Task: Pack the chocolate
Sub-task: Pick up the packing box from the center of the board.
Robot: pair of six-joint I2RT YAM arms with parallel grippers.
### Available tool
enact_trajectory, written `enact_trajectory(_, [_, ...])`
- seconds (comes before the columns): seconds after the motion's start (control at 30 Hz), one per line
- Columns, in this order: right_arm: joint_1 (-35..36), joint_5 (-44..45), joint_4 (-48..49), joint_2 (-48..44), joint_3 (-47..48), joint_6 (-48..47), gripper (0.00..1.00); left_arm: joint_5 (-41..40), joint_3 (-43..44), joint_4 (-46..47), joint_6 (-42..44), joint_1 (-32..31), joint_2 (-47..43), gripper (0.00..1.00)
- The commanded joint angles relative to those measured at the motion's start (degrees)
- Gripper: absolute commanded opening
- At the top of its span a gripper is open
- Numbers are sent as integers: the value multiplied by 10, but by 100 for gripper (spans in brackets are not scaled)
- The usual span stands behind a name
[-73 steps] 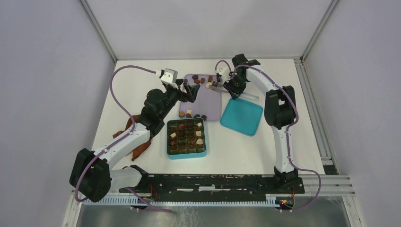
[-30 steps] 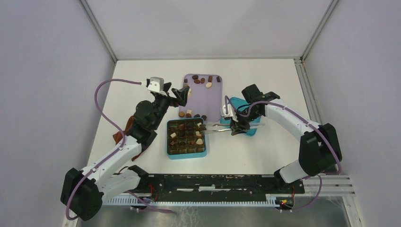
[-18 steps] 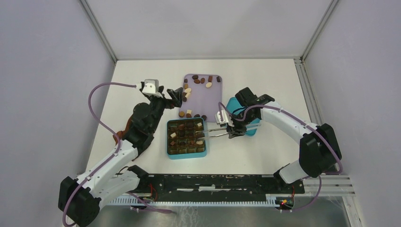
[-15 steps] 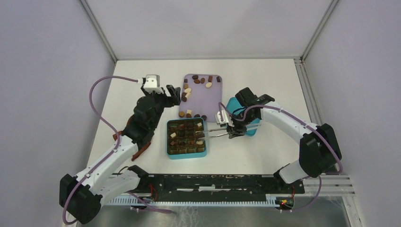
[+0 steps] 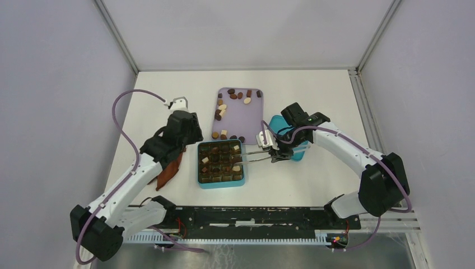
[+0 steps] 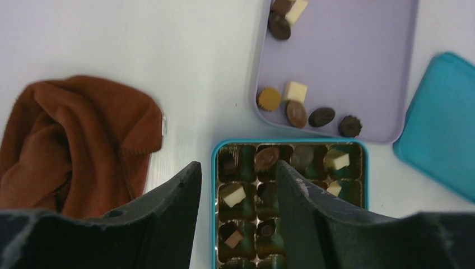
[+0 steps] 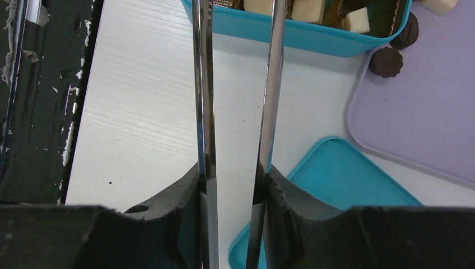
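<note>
Left of the teal box (image 5: 199,171), the brown cloth (image 5: 168,175) lay bunched on the table. The big change came right beside it. The left gripper (image 6: 238,168), stretched out over the purple tray (image 5: 250,120) beyond the box a second earlier, had pulled back and hung above the box's far-left corner. Its jaws had narrowed from wide to roughly half apart. The wrist view showed nothing between them, so that reach looked to have won no piece.

Below it sat the chocolate (image 6: 268,157) already packed, filling a good share of the box's cells while several looked bare. More of it waited loose on the tray. A short row lay just beyond the box's far wall and another cluster sat at the tray's far end, all ahead of the left fingers and out of their grasp.

Moving right, the tweezers (image 5: 255,155) reached in over the box's right-hand column, tips near a cream piece. Whether they pinched one could not be told, though it read as a delivery in progress. The right gripper (image 5: 275,154), clamped on the tweezers, sat just right of the box. It had swung in from the tray's far end moments before and had barely stirred since. Further right of the box, partly under that arm, lay the teal lid (image 5: 299,152).
</note>
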Motion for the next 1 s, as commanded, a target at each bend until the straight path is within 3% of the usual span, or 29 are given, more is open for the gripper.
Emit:
enact_trajectory(0.0, [2, -22, 8, -12, 0, -9, 3, 48, 9, -73, -47, 8, 45, 58])
enact_trajectory(0.2, [7, -18, 9, -2, -2, -10, 3, 90, -10, -74, -37, 19, 94, 46])
enact_trajectory(0.73, [14, -10, 8, 14, -4, -12, 3, 126, -57, -65, -33, 37, 167, 42])
enact_trajectory(0.87, [15, -9, 8, 13, -4, -11, 3, 137, -64, -50, -29, 38, 183, 32])
enact_trajectory(0.97, [14, -8, 8, 13, -4, -12, 3, 139, -65, -45, -25, 39, 190, 31])
